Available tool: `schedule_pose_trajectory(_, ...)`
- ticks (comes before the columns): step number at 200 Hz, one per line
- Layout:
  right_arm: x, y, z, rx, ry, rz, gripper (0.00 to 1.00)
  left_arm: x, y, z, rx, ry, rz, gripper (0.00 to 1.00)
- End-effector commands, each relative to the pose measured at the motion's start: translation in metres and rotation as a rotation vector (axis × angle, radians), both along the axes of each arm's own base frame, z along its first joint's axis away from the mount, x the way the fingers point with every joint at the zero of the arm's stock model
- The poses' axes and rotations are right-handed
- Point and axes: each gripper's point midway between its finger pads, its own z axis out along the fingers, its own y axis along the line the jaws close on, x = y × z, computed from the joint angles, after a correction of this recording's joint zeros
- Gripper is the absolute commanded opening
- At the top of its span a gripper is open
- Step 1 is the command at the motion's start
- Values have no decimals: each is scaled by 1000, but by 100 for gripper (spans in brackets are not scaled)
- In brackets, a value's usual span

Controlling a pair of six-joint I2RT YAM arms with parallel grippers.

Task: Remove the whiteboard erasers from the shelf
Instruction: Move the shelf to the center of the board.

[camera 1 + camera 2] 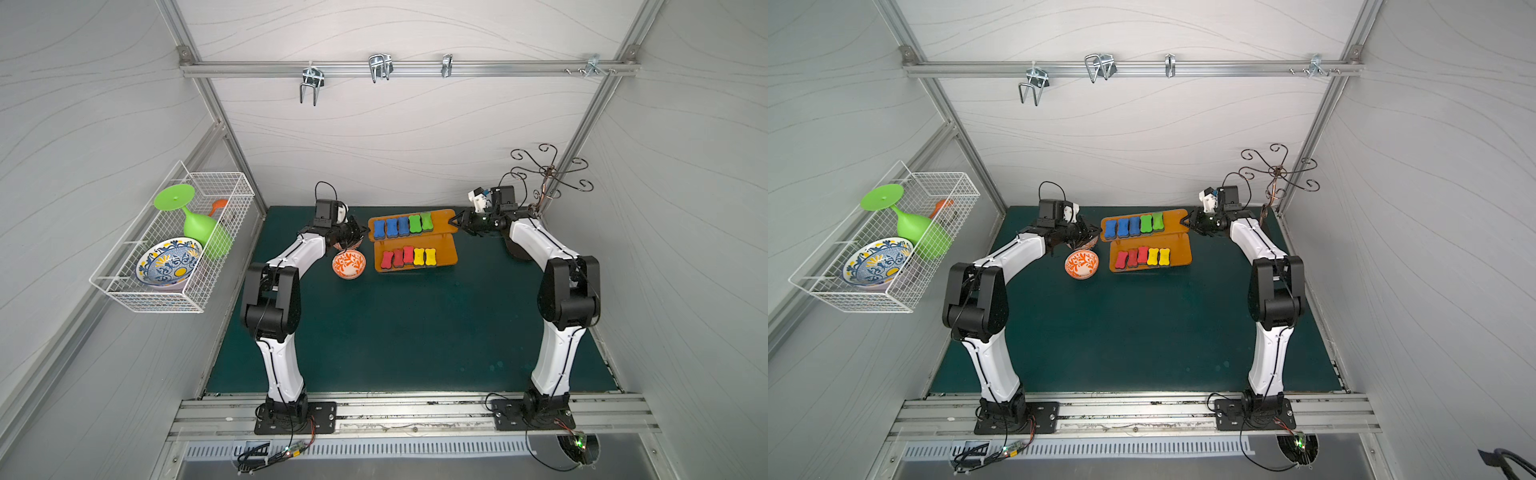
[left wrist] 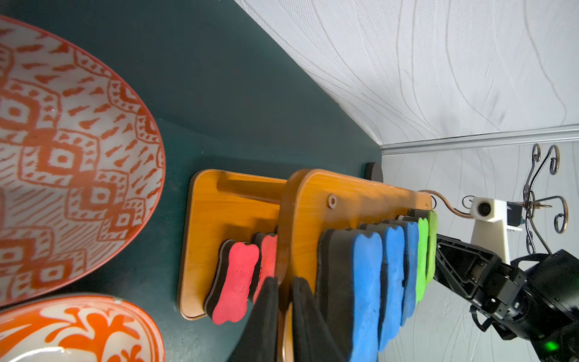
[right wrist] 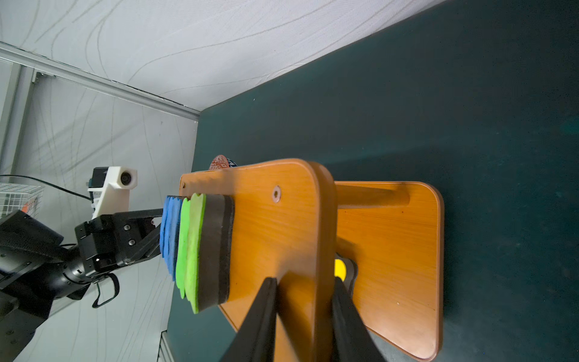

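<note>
1. Left claw (image 2: 285, 291): clamped tight on the end edge of the shelf's (image 1: 442, 220) top board. An orange bowl (image 1: 349, 264) sits just beside it, so a careless swing could clip it.
2. Whiteboard erasers (image 1: 403, 226): all ten are on the shelf, between the claws. Blue erasers (image 2: 366, 282) are right at the left claw's tips and green erasers (image 3: 194, 250) are nearest the right claw. Red erasers (image 1: 397, 257) and yellow erasers (image 1: 424, 257) are on the lower board. They look like loose foam, so any tilt likely dumps them uncontrolled.
3. Right claw (image 3: 305, 282): narrow, pads on both faces of the opposite end edge. Both are thin edge pinches, so an uneven lift could twist the board and slip a grip.
</note>
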Motion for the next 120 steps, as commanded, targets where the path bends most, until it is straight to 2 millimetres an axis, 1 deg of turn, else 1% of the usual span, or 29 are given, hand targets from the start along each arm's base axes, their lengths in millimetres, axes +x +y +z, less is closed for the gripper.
schedule_pose_trajectory(1,-16,0,-17,-144,-36,20,9,-23,-31,23,-32,-39,-98,13)
schedule_pose_trajectory(6,-18,-2,-19,-152,-32,16,9,-26,-33,25,-31,-42,-103,13)
schedule_pose_trajectory(40,-37,-15,-33,-197,10,-9,10,-43,-40,19,-28,-23,-123,13)
schedule_pose_trajectory(66,-47,-22,-42,-223,27,-27,16,-50,-49,21,-26,-28,-145,13)
schedule_pose_trajectory(84,-50,-26,-43,-241,30,-28,18,-53,-54,22,-26,-31,-156,13)
schedule_pose_trajectory(99,-51,-32,-45,-253,32,-38,20,-55,-52,24,-20,-31,-152,13)
schedule_pose_trajectory(120,-51,-42,-44,-249,33,-58,24,-59,-39,33,13,-51,-134,13)
